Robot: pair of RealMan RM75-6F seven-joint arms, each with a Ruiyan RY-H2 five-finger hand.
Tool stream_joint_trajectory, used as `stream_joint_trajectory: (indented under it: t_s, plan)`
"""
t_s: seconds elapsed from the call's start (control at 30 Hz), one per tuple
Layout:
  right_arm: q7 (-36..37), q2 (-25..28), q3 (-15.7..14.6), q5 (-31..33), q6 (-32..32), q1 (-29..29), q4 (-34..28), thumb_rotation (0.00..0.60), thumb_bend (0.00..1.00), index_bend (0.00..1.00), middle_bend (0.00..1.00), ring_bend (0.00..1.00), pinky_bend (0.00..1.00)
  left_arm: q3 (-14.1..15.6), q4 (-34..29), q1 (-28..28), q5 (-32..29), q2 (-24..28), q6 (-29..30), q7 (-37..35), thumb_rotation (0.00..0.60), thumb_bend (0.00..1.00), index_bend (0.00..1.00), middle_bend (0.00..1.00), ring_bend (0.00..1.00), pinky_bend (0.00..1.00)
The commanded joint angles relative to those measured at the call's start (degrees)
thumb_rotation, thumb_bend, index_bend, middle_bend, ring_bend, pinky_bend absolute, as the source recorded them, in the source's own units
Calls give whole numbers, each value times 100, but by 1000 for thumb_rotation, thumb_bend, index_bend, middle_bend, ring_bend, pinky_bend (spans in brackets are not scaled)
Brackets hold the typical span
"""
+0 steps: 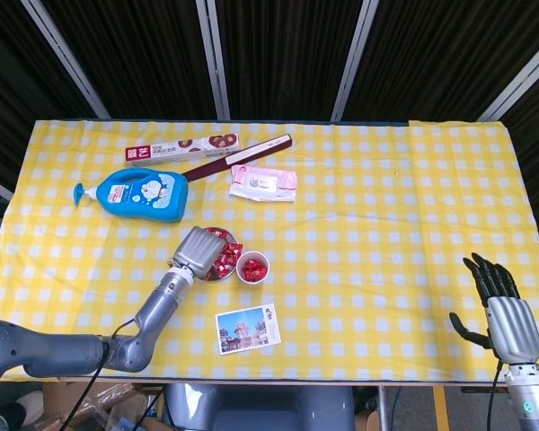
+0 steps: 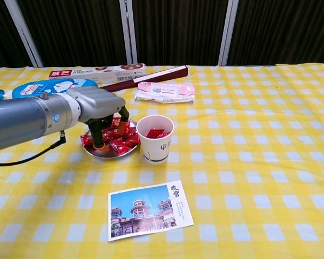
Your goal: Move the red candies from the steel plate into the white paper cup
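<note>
Left hand [image 2: 100,108] rests fingertips on red candies [image 2: 121,139].

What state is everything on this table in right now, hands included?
left hand: down over the plate, fingertips among the candies
right hand: idle, fingers spread, holding nothing
steel plate: still piled with red candies
white paper cup: upright, some candies inside
blue lotion bottle: lying flat
postcard: face up

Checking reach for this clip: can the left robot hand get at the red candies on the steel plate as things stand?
Probably yes: the left robot hand is already over the steel plate, fingertips down among the red candies, with nothing between.
</note>
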Motion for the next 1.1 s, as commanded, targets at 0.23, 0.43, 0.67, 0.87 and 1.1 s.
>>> stream_joint_trajectory:
  t_s: [0.23,0.43,0.67,0.87,1.1]
  plan:
    - [14,10,7,20,-6,-1,-7,600,388,0,0,0,0,-17,392,-8,35,-338,-144,-108,600,257,496,883,964,968]
    - [35,26,0,15,4,-13,-29,600,388,0,0,0,0,-12,505,56,78,-458,-133,-193,600,392,639,901,964,968]
    - [33,19,-1,-4,25,-19,-21,600,388,0,0,0,0,-81,202,158,272,-201,69,-294,600,399,658,903,964,968]
    - [33,17,-1,-17,37,-21,-23,600,388,0,0,0,0,-318,-379,242,496,294,338,-484,600,399,639,896,964,968]
    - [34,21,-2,-6,13,-14,-36,600,388,0,0,0,0,-648,-923,280,833,496,482,-910,600,393,605,882,963,968]
